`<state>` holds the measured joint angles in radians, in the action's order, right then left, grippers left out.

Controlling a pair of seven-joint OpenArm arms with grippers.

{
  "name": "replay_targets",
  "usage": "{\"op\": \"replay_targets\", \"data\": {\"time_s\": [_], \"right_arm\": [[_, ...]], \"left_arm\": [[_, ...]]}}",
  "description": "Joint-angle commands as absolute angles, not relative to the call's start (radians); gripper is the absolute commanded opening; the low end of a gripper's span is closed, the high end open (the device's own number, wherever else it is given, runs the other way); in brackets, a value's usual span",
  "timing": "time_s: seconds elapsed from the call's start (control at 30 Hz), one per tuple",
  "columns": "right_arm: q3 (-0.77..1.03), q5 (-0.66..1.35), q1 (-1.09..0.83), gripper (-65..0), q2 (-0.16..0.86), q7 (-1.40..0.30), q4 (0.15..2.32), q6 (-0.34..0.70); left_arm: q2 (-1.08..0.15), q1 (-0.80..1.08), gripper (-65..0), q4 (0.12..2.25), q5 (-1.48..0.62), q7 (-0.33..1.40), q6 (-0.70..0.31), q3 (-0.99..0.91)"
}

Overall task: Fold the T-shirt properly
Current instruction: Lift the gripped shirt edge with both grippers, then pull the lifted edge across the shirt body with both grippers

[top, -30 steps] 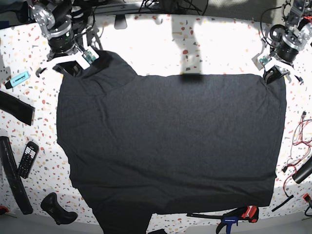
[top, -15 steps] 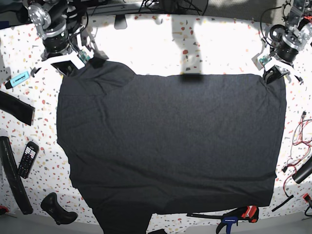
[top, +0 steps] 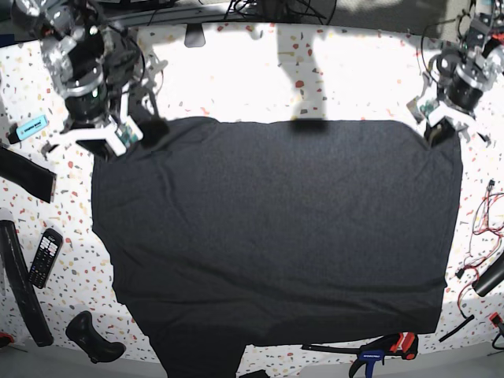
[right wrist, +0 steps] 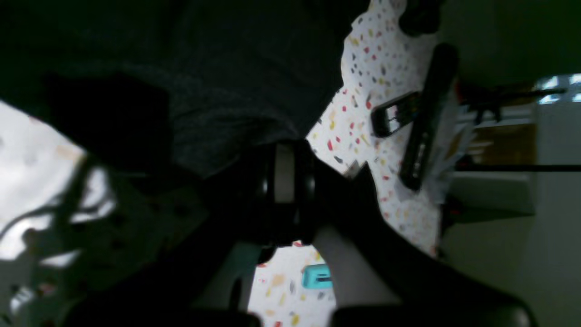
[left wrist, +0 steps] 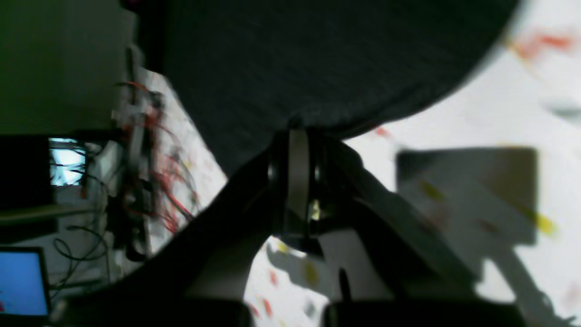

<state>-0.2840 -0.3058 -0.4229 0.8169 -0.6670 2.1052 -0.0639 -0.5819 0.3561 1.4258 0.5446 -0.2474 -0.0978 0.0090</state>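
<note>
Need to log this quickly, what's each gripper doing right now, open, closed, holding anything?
Left gripper: shut on the T-shirt, pinching its edge at a far corner.
Right gripper: shut on the T-shirt's edge at the other far corner.

One dark T-shirt [top: 276, 228] lay on one speckled table [top: 236, 79], two grippers at its far corners, left gripper [top: 441, 130] and right gripper [top: 110, 146], one black remote [top: 45, 257], one blue marker [top: 30, 127], one clamp [top: 382, 348].
</note>
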Motion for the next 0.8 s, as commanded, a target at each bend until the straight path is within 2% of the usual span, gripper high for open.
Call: {"op": "replay_targets", "data": {"time_s": [0.0, 0.23, 0.47, 0.77], "right_arm": [[-0.277, -0.302, -0.398, -65.0, 0.830, -0.651, 2.124, -0.076], [-0.277, -0.220, -0.266, -65.0, 0.786, -0.651, 2.115, -0.076], [-0.277, -0.174, -0.161, -65.0, 0.713, -0.635, 2.096, -0.076], [-0.277, -0.174, -0.014, -65.0, 0.606, -0.625, 1.975, -0.074]], "left_arm": [[-0.599, 0.341, -65.0, 1.441, 0.523, -0.263, -0.078, 0.002], [-0.596, 0.268, -65.0, 1.439, 0.253, -0.253, -0.079, 0.002], [-0.596, 0.209, -65.0, 1.439, 0.170, -0.172, -0.079, 0.002], [-0.596, 0.168, -65.0, 1.437, 0.147, -0.153, -0.082, 0.002]]}}
